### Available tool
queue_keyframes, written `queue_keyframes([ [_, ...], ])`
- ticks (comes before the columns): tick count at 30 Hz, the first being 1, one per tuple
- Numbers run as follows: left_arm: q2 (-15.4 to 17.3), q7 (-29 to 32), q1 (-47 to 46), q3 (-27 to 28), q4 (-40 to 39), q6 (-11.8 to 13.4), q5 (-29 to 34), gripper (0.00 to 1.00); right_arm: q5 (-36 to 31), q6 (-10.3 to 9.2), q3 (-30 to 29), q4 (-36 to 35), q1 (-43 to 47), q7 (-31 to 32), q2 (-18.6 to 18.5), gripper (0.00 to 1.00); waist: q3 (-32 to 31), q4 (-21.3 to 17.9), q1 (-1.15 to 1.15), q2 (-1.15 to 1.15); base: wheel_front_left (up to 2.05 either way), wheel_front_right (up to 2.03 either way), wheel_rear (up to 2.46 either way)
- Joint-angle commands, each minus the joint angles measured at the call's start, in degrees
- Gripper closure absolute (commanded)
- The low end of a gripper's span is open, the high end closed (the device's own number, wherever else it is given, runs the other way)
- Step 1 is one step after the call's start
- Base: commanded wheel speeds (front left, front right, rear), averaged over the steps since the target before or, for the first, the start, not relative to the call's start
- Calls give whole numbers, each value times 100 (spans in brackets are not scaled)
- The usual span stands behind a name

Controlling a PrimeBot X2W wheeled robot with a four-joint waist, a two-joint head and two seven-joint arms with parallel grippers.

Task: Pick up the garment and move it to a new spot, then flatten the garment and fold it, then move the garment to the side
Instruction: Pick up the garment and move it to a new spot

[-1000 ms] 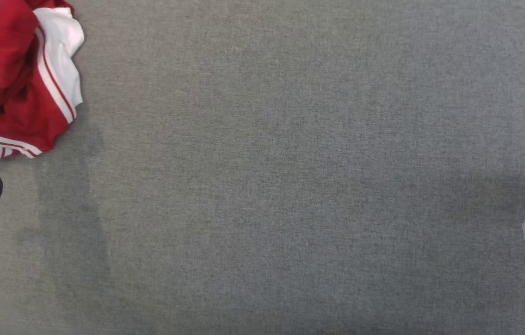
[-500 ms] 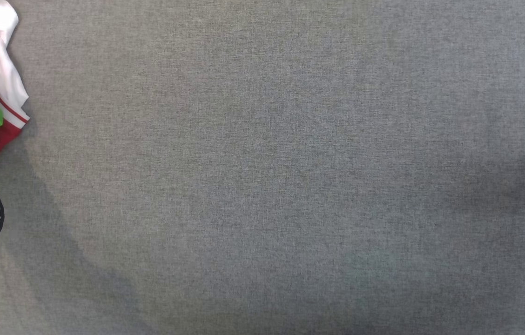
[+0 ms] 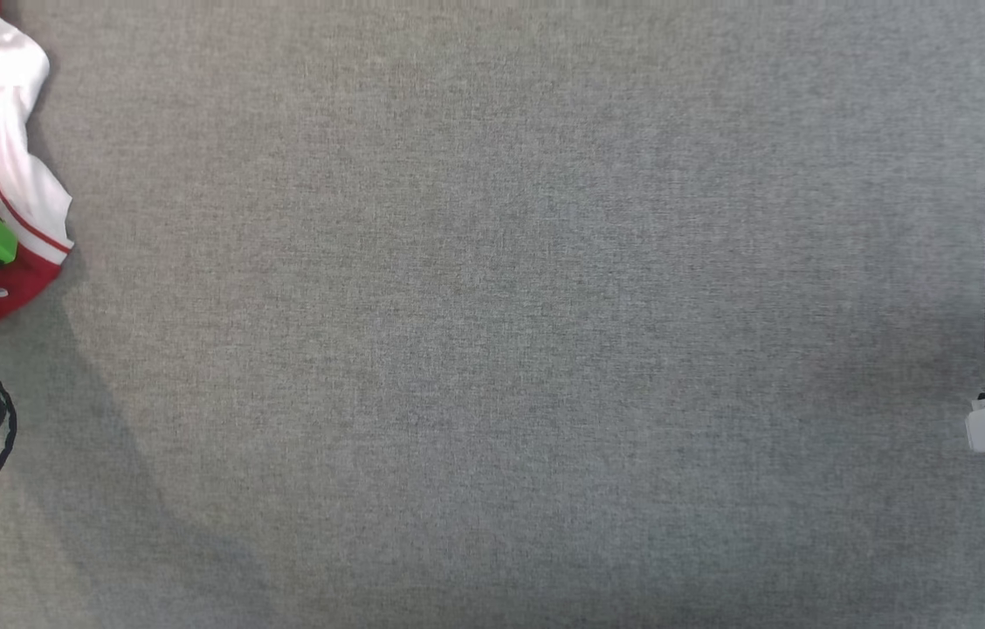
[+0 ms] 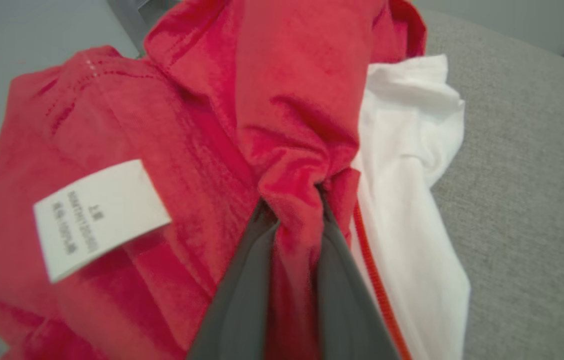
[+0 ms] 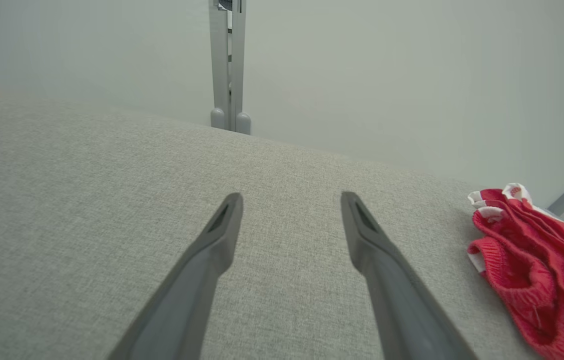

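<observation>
A: We're at the far left end of the bench (image 3: 492, 349), and the garment (image 3: 8, 166) sits bunched right at that edge, red and white, spilling out of the head view.

B: And we've got it! Look along the left pincer (image 4: 292, 200): jaws drawn narrow, a ridge of red cloth squeezed between them, the white label (image 4: 99, 217) just beside on the left.

A: A real pinch, that, not a brush. Can we say it's off the bench?

B: Not yet. The cloth rises into the jaws, but the rest is still lying down.

A: And the right pincer (image 5: 292, 197)?

B: Spread wide, holding nothing, hanging over bare bench well apart from the garment, with another, folded one away at the edge of its own view.

A: So the geometry is plain: garment hard left, open bench all to its right, left arm on it, right arm across the bench.

B: We'd judge the carry goes rightward, toward the middle, and it's the left arm's job. There's no long axis to speak of in that heap. It's a crumple, so we reckon flattening will want both arms.
</observation>
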Motion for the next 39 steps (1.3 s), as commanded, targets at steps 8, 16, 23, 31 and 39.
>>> queue_keyframes([
  [8,293,-1072,17,-275,-314,-22,23,100,122,-1,230,508,24,-305,226,0,-838,-295,0,0,0,0,0],
  [16,334,-1485,-139,-635,-763,-23,276,100,220,-1,409,1119,191,-650,537,0,-1601,-639,0,0,0,0,0],
  [23,138,-1550,-246,-881,-1383,-21,513,100,355,-1,555,1564,359,-894,765,0,-2163,-1001,0,0,0,0,0],
  [31,-119,-1530,-232,-1228,-2510,-22,637,100,415,-1,703,1923,428,-1082,874,0,-2523,-1578,0,0,0,0,0],
  [39,-483,-1218,344,-1587,-3652,83,601,100,430,-1,832,2119,480,-1175,936,0,-2757,-2171,0,0,0,0,0],
])
